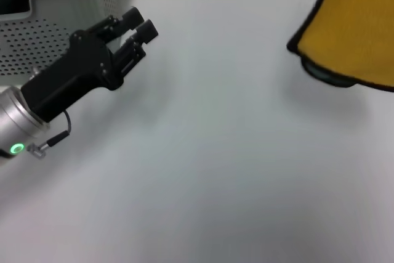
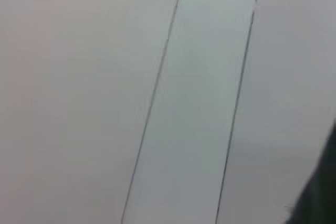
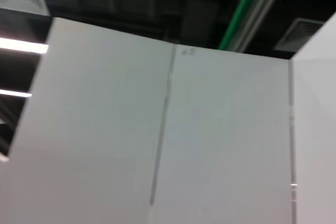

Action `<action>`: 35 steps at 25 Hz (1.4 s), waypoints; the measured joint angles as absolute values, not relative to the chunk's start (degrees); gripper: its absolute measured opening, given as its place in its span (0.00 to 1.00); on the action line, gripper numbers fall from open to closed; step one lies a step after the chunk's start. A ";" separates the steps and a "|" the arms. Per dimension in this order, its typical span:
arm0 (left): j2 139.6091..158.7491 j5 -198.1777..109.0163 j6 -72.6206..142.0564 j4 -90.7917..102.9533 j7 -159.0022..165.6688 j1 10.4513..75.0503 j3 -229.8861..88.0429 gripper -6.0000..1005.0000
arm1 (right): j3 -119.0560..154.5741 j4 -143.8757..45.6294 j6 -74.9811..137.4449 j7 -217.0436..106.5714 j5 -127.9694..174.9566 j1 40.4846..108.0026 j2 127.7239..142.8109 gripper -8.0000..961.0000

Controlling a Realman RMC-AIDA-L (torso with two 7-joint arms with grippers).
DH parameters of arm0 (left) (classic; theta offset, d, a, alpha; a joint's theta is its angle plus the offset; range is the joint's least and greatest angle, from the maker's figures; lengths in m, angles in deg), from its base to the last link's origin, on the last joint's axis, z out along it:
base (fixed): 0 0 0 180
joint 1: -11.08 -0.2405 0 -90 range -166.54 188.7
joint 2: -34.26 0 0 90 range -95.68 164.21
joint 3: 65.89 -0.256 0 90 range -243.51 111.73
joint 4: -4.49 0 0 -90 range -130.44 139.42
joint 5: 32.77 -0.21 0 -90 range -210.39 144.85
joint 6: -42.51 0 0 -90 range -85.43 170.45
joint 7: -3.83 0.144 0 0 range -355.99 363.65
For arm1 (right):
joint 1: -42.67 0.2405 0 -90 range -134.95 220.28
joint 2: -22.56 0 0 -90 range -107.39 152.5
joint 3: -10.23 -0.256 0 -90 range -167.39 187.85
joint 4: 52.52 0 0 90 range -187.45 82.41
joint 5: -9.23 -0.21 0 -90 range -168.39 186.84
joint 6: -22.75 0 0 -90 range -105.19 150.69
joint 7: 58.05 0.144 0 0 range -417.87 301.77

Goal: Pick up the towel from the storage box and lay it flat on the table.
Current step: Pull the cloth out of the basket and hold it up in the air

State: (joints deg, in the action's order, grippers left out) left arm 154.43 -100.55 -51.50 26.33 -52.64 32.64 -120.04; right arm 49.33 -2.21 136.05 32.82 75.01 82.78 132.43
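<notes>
The towel (image 1: pixel 354 26) shows its bright yellow side with black edge trim at the far right of the head view. It is raised over the table (image 1: pixel 215 164), with a dark grey-green fold (image 1: pixel 326 73) under its lower edge. My right gripper is out of view above, holding it. The storage box (image 1: pixel 55 23), pale and perforated, stands at the far left corner. My left gripper (image 1: pixel 140 24) hovers just in front of the box's right side, its fingers slightly apart and holding nothing. Both wrist views show only wall panels and ceiling, apart from a dark green edge of the towel at the lower right of the left one.
The white tabletop stretches across the middle and front between the box and the towel. A thin cable (image 1: pixel 58 135) dangles from the left wrist near the table's left edge.
</notes>
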 joint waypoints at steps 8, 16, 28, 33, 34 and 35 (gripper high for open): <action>154.49 -101.03 -52.18 22.44 -47.24 34.61 -123.79 0.37 | 49.60 -2.59 132.87 31.82 75.34 83.14 133.54 0.02; 154.60 -101.28 -52.74 20.71 -41.23 35.01 -124.20 0.44 | 51.72 -2.76 131.33 31.22 75.54 84.54 134.27 0.02; 154.82 -100.74 -56.54 18.78 -40.38 35.51 -125.58 0.54 | 55.59 -3.70 127.84 28.43 75.66 84.76 135.71 0.02; 154.78 -99.99 -55.76 17.20 -40.23 36.55 -125.29 0.54 | 57.61 -6.19 126.99 27.04 75.68 85.80 135.78 0.03; 154.76 -99.94 -55.63 17.14 -40.23 36.64 -125.40 0.54 | 57.75 -6.81 126.87 26.74 75.68 86.11 135.81 0.03; 154.75 -99.94 -55.58 17.18 -40.24 36.69 -125.48 0.54 | 58.03 -8.19 126.74 26.32 75.68 86.99 135.91 0.03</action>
